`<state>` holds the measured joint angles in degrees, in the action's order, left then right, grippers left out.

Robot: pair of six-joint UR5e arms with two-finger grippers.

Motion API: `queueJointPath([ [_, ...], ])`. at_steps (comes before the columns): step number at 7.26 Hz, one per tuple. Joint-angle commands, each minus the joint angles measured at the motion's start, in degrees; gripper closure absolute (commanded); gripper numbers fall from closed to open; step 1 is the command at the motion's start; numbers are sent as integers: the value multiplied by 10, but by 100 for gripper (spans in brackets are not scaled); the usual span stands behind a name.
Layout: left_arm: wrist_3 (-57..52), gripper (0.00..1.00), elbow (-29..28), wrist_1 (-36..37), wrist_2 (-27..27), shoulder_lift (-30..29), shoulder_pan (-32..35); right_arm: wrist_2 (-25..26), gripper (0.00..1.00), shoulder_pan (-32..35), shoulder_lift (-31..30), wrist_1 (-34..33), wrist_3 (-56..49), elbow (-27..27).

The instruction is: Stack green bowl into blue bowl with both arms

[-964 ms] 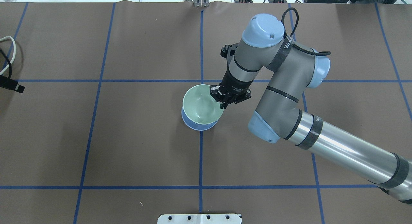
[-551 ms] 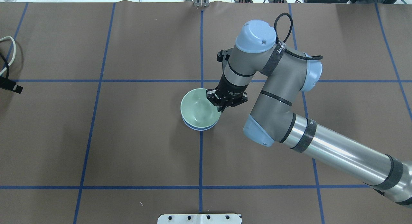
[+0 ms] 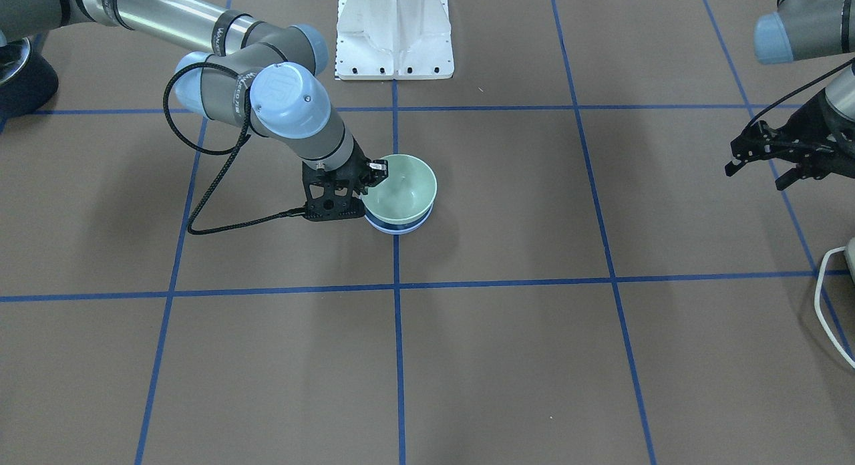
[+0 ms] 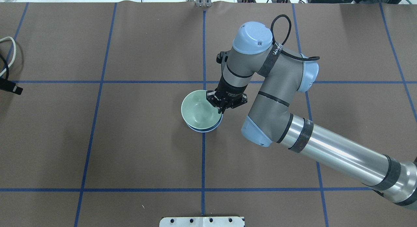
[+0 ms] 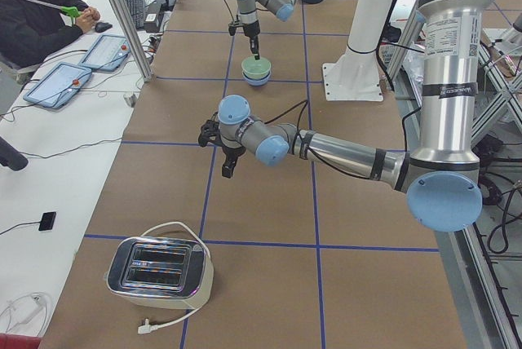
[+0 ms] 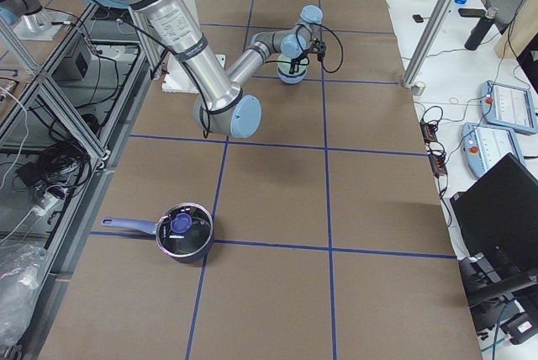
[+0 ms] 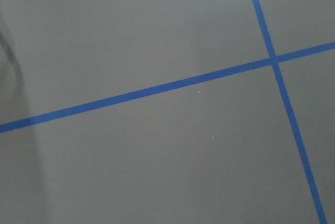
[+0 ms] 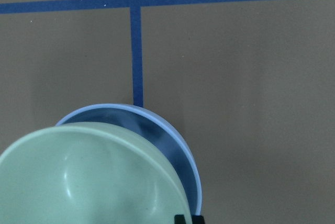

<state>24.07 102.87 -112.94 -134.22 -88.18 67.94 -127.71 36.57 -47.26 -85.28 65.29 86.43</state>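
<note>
The green bowl [image 4: 198, 110] sits inside the blue bowl [image 4: 206, 129] at the table's centre, slightly tilted, with the blue rim showing around it. My right gripper [image 4: 221, 108] is shut on the green bowl's right rim. In the right wrist view the green bowl [image 8: 89, 177] fills the lower left and the blue bowl [image 8: 175, 137] shows behind it. The front view shows the green bowl [image 3: 401, 184], the blue bowl [image 3: 399, 228] and the right gripper [image 3: 371, 176]. My left gripper [image 3: 756, 174] is open and empty, far off to the side above bare table.
A white pedestal [image 3: 394, 31] stands at the robot's side of the table. A toaster [image 5: 159, 271] with a white cable sits at the left end. A dark pot with a lid [image 6: 185, 232] sits at the right end. Blue tape lines cross the brown table.
My right arm has lowered the green bowl down into the blue bowl and shifted slightly left. Less of the blue bowl shows now. The left gripper hardly moved.
</note>
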Motion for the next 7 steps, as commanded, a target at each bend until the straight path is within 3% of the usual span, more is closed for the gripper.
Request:
queueJointPath([
  [1,0,2,0,0,0,0,-1,0,100,0,1,0,-1,-3],
  [4,0,2,0,0,1,-1,-1,0,100,0,-1,1,-4,-3],
  [5,0,2,0,0,1,-1,-1,1,34,1,-4,1,-5,-2],
  [6,0,2,0,0,2,-1,-1,3,1,1,-1,2,-3,-2],
  [7,0,2,0,0,2,0,-1,4,0,1,-1,2,-3,-2],
])
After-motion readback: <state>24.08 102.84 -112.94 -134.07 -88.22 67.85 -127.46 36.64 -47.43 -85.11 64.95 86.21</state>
